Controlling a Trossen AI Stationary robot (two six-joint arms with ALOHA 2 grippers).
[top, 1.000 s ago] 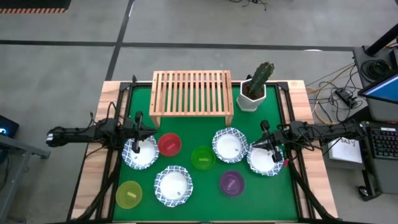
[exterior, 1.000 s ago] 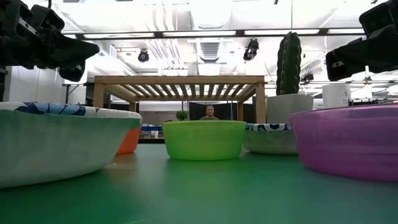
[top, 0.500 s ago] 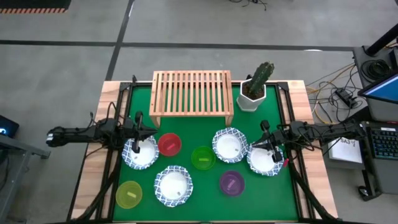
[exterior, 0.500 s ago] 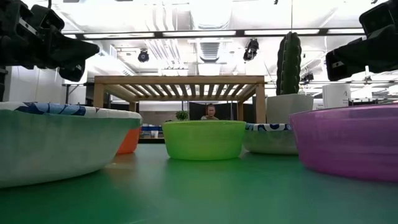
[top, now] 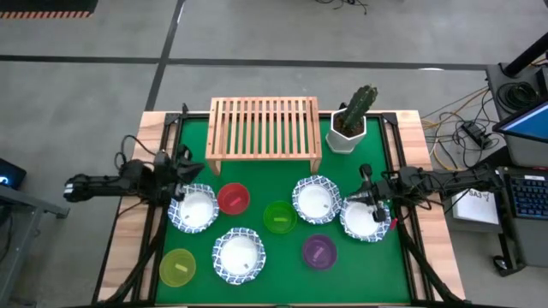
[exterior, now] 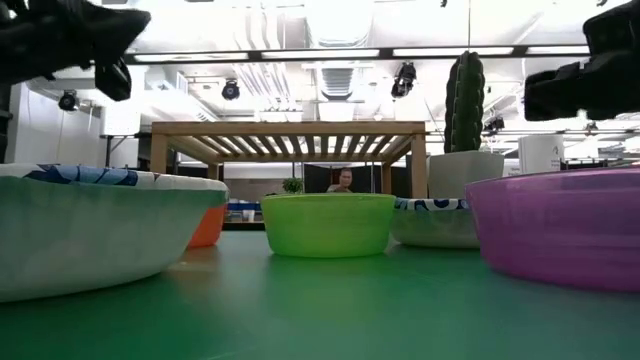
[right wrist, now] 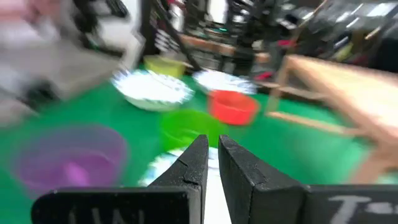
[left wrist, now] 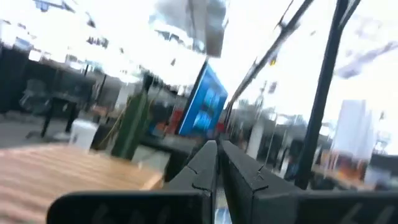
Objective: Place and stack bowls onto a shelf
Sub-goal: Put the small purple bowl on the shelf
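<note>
Four white bowls with blue-patterned rims sit on the green mat: (top: 195, 210), (top: 239, 254), (top: 316, 198), (top: 364, 220). Among them stand the red bowl (top: 232, 198), the green bowl (top: 279, 216), the purple bowl (top: 318, 251) and the yellow-green bowl (top: 177, 267). The light-wood slatted shelf (top: 264, 127) stands at the far side on short legs, with nothing on it. My left gripper (top: 197, 169) (left wrist: 217, 152) is shut, raised above the left white bowl's far-left rim. My right gripper (top: 358, 203) (right wrist: 213, 146) is shut and hovers over the rightmost white bowl.
A cactus in a white hexagonal pot (top: 347, 133) stands right of the shelf. Bare green mat (top: 377, 265) lies at the near right corner and between the shelf and the bowls. Wooden table borders (top: 128, 248) flank the mat.
My left gripper has risen and drawn back toward the table's left edge, off the middle of the left white bowl. The bowls have stayed where they were.
</note>
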